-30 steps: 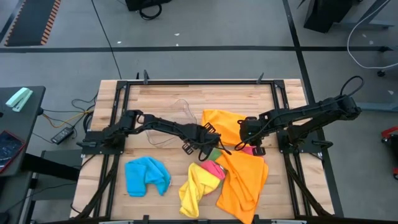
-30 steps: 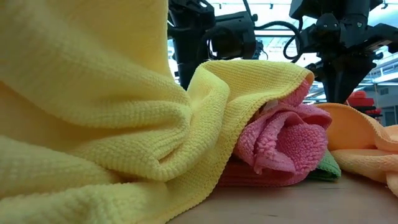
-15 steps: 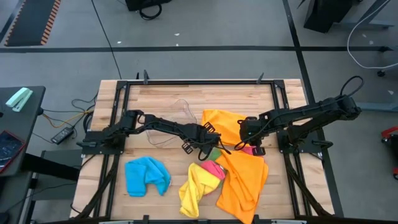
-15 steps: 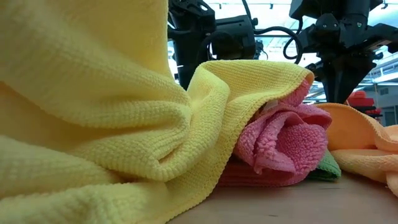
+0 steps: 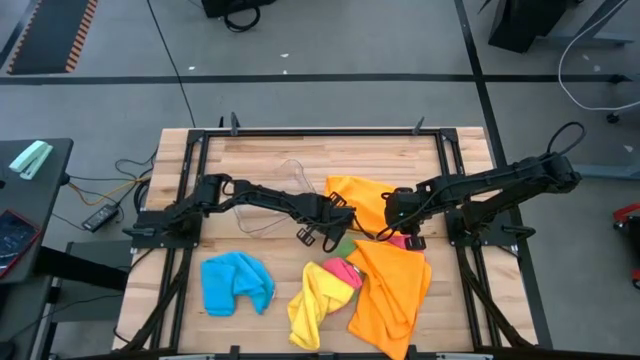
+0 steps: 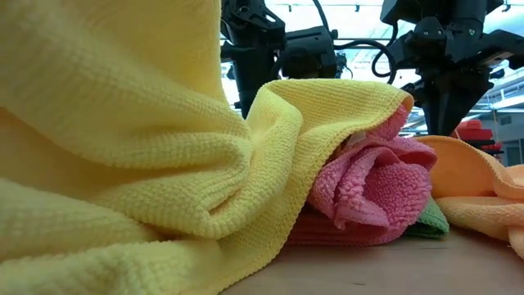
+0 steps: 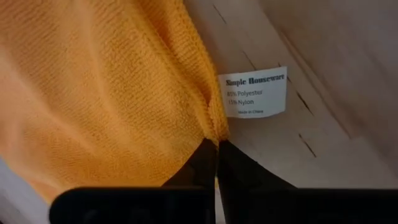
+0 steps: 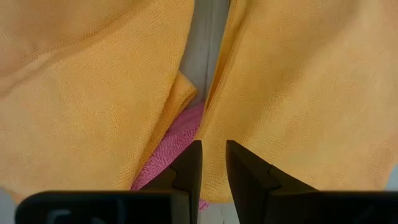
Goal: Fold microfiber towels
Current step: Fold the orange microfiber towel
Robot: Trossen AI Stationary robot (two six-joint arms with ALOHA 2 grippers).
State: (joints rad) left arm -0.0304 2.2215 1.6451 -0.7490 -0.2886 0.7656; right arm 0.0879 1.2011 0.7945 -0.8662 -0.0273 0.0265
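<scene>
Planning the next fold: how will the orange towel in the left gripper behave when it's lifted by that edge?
Probably floppy: the orange towel already lies in soft folds, so it should drape from the left gripper, shut on its hem beside the label. Likely light, being thin cloth. It may drag the neighbouring pink towel.

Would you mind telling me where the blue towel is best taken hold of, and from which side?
I would grip the blue towel at its outer edge on the side away from the yellow towel, coming straight down. It lies bunched and apart from the other cloths on bare table, so that edge looks free to pinch.
</scene>
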